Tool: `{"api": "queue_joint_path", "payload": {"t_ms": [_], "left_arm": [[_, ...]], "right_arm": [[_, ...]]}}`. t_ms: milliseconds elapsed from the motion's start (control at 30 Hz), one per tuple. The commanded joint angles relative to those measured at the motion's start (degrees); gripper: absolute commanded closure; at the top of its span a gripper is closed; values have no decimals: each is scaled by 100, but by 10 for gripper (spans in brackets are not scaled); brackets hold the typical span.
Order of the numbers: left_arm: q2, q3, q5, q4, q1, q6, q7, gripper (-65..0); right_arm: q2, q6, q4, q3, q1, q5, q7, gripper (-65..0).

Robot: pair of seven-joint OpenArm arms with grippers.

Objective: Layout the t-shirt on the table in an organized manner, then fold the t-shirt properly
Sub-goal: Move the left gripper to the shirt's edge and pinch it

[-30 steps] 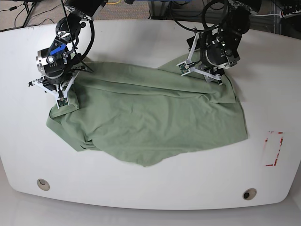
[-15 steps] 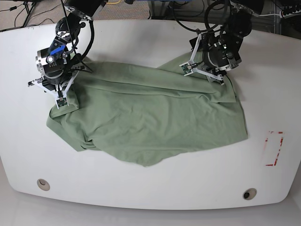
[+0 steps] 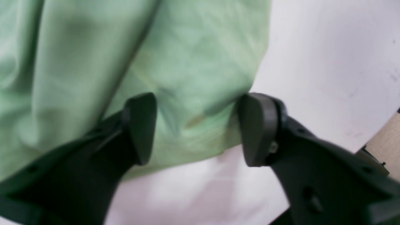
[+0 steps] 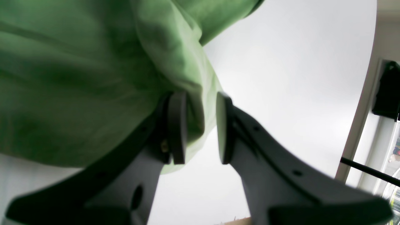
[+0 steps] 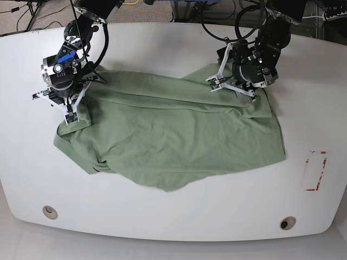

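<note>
Near the front edge of the big white smooth table (image 5: pixel 162 222) sit two round holes, and a small red box mark lies on the right. Past them, the soft sage-green t-shirt (image 5: pixel 173 135) lies crumpled across the middle, its long way running left to right.

Farther back on the left, the right gripper (image 5: pixel 69 118) hovers part open over the shirt's left edge. The right wrist view shows this best: a fold of green cloth (image 4: pixel 175 72) shows between two jaws that stand part open, not clamped on it.

Farther back on the right, the left gripper (image 5: pixel 234 86) sits over the shirt's far right corner. Its wrist view, which is blurry, shows the jaws spread wide with the cloth's edge (image 3: pixel 193 103) lying between them and bare table just beyond. They do not look clenched on it yet. The base view cannot show that gap.

This arm is nearest that corner, so it likely must close there before both arms can pull the shirt flat.
</note>
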Motion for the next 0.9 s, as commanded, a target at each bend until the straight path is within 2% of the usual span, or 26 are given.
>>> {"api": "queue_joint_path", "payload": {"t_ms": [0, 100, 267, 500, 733, 867], "left_arm": [[-27, 54, 320, -234, 55, -3, 157, -260], [-27, 54, 320, -384, -6, -3, 157, -144], [-27, 19, 337, -516, -15, -3, 157, -50], [-194, -34, 320, -234, -6, -3, -37, -36], [-159, -632, 311, 302, 29, -3, -63, -10], [-168, -808, 311, 495, 20, -3, -72, -6]], "right_arm": [[33, -32, 115, 4, 81, -25, 86, -154], [33, -32, 115, 4, 89, -25, 86, -154], [33, -32, 115, 4, 89, -25, 86, -154], [24, -32, 115, 21, 195, -25, 86, -152], [15, -32, 124, 21, 362, -34, 86, -144], [15, -32, 124, 13, 415, -34, 86, -65]]}}
